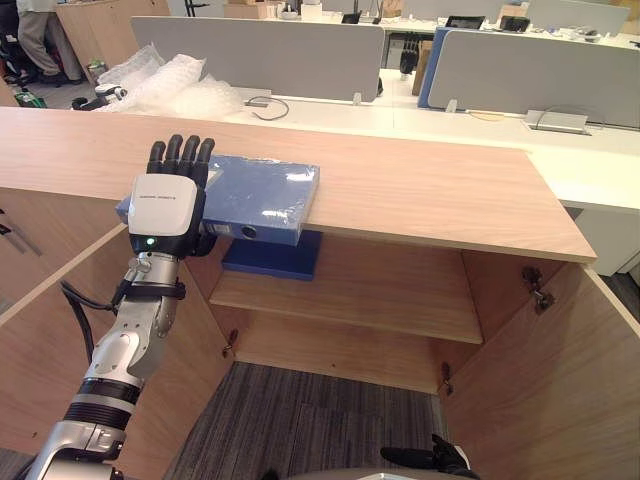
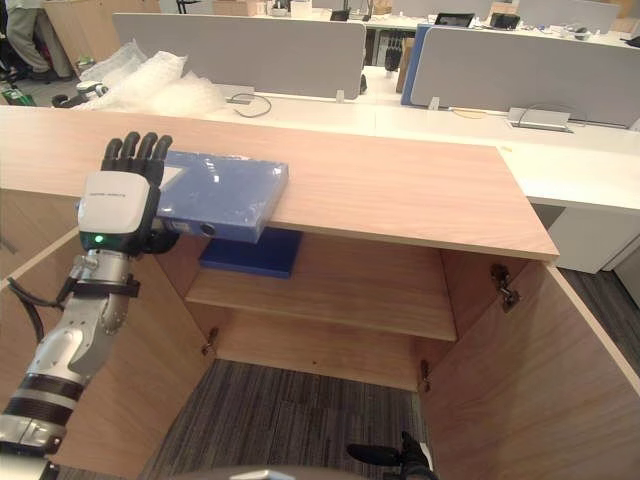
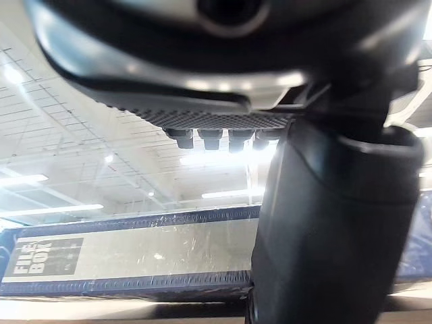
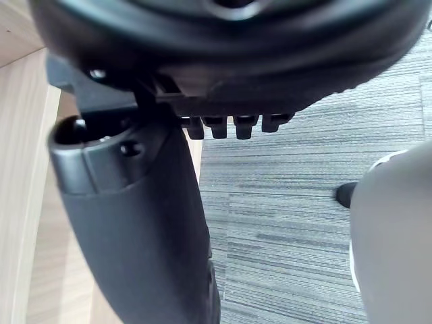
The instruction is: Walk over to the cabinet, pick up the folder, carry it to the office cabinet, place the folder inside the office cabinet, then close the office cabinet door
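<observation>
Blue folder (image 1: 262,195) lay flat on the wooden cabinet top (image 1: 420,190), wrapped in clear film, its front edge and spine jutting a little past the cabinet's front lip.

Left hand (image 1: 165,205) was at the folder's left end, back of hand up. Fingers (image 1: 185,155) were straight and reached over the folder's top face. Thumb (image 3: 324,223) stood in front of the spine, seen in the left wrist view. No closed grasp; could not tell whether the fingers touched the film.

Cabinet stood with both doors swung out, left door (image 1: 40,340) and right door (image 1: 570,390). One shelf (image 1: 370,295) inside held a darker blue box (image 1: 272,258) at its left end, directly below the folder.

Right hand (image 1: 437,459) hung low over grey carpet (image 1: 300,420), fingers relaxed, holding nothing.

Bubble wrap (image 1: 170,80) sat on the desk behind the cabinet.
</observation>
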You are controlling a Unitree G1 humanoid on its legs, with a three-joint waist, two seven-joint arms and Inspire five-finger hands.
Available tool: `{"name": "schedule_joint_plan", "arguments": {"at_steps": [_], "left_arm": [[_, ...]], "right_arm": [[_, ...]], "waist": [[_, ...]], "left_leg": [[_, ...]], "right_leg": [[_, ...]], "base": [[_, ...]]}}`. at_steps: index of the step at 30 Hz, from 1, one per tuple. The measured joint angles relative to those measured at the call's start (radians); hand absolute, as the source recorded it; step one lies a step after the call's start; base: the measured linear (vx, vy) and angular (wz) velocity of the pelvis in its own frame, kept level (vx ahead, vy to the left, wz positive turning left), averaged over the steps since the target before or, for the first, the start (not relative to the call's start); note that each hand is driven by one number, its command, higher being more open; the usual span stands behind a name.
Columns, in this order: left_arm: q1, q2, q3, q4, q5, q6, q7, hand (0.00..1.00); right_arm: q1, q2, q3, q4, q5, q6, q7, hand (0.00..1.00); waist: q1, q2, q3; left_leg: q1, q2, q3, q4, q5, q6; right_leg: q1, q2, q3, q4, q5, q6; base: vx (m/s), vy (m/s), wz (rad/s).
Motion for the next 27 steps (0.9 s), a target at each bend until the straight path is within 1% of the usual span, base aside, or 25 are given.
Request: {"name": "schedule_joint_plan", "arguments": {"at_steps": [1,5,7,9,10,14,16,18,20,25,27], "left_arm": [[-0.005,0.002,-0.009,0.000,0.000,-0.002,0.000,0.00],[-0.013,0.012,-0.072,0.006,0.001,-0.026,-0.004,0.00],[-0.014,0.012,-0.105,0.036,0.011,-0.039,-0.016,0.00],[-0.014,0.011,-0.114,0.080,0.023,-0.047,-0.024,0.00],[-0.015,0.005,-0.112,0.106,0.025,-0.049,-0.009,0.00],[-0.051,-0.025,-0.080,0.115,0.018,-0.045,0.022,0.00],[-0.058,-0.025,-0.078,0.125,0.018,-0.045,0.021,0.00],[-0.058,-0.038,-0.058,0.129,0.019,-0.046,0.027,0.00],[-0.059,-0.066,-0.012,0.125,0.018,-0.044,0.036,0.00],[-0.052,-0.099,0.031,0.121,0.015,-0.044,0.038,0.00],[-0.036,-0.102,0.040,0.100,0.008,-0.034,0.038,0.00]], "right_arm": [[0.000,-0.001,0.000,0.000,0.000,0.000,0.000,1.00],[-0.001,-0.005,-0.001,0.000,0.000,0.000,0.003,1.00],[-0.002,-0.012,-0.002,0.001,0.000,0.000,0.004,1.00],[-0.004,-0.016,-0.003,0.001,0.000,0.000,0.004,1.00],[-0.004,-0.018,-0.005,0.000,0.000,0.000,0.004,1.00],[0.000,-0.032,-0.023,0.011,-0.001,0.003,0.003,1.00],[0.000,-0.033,-0.033,0.013,-0.001,0.004,0.003,1.00],[0.000,-0.039,-0.038,0.014,-0.002,0.004,0.003,1.00],[0.005,-0.050,-0.037,0.025,-0.023,0.006,0.003,1.00],[0.025,-0.056,-0.036,0.031,-0.029,0.024,0.003,1.00],[0.026,-0.056,-0.035,0.031,-0.029,0.025,0.004,1.00]], "waist": [[0.000,0.000,0.000],[-0.003,0.000,0.000],[-0.008,0.001,0.001],[-0.015,0.002,0.002],[-0.019,0.002,0.002],[-0.019,0.000,0.000],[-0.024,0.001,0.001],[-0.035,0.001,0.001],[-0.047,0.002,0.000],[-0.047,-0.001,0.002],[-0.049,-0.001,0.002]], "left_leg": [[0.000,0.000,0.000,0.000,0.000,0.000],[0.000,-0.001,0.000,0.000,0.000,0.000],[0.000,-0.001,0.000,0.000,0.000,0.000],[0.000,-0.001,-0.001,0.000,0.000,0.000],[0.000,-0.001,0.000,0.000,0.000,0.000],[0.005,-0.001,-0.001,-0.002,0.000,0.000],[0.009,-0.001,0.000,-0.004,0.000,0.000],[0.014,-0.001,0.000,-0.005,0.000,0.000],[0.015,-0.001,0.002,-0.005,-0.001,0.000],[0.016,-0.001,0.003,-0.005,-0.004,-0.001],[0.016,-0.001,0.003,-0.005,-0.005,-0.001]], "right_leg": [[0.000,0.000,0.000,0.000,0.000,0.000],[-0.001,-0.001,0.001,0.000,0.000,0.000],[-0.001,0.000,0.001,0.000,0.000,-0.001],[-0.001,0.000,0.001,0.001,0.001,-0.001],[-0.002,0.000,0.001,0.001,0.000,-0.001],[0.004,0.000,0.001,0.000,0.000,-0.001],[0.009,-0.001,0.001,-0.001,0.000,-0.002],[0.016,-0.001,0.001,-0.006,0.000,-0.002],[0.016,0.000,0.003,-0.009,0.000,-0.002],[0.021,0.000,0.004,-0.015,0.002,-0.003],[0.023,0.000,0.004,-0.018,0.002,-0.004]], "base": [[0.00,0.000,0.00],[0.00,0.000,0.00],[0.00,0.000,0.00],[0.00,0.000,0.00],[0.00,0.000,0.00],[0.00,0.000,0.00],[0.00,0.000,0.00],[0.00,0.000,0.00],[0.00,0.000,0.00],[0.00,0.000,0.00],[0.00,0.000,0.00]]}}
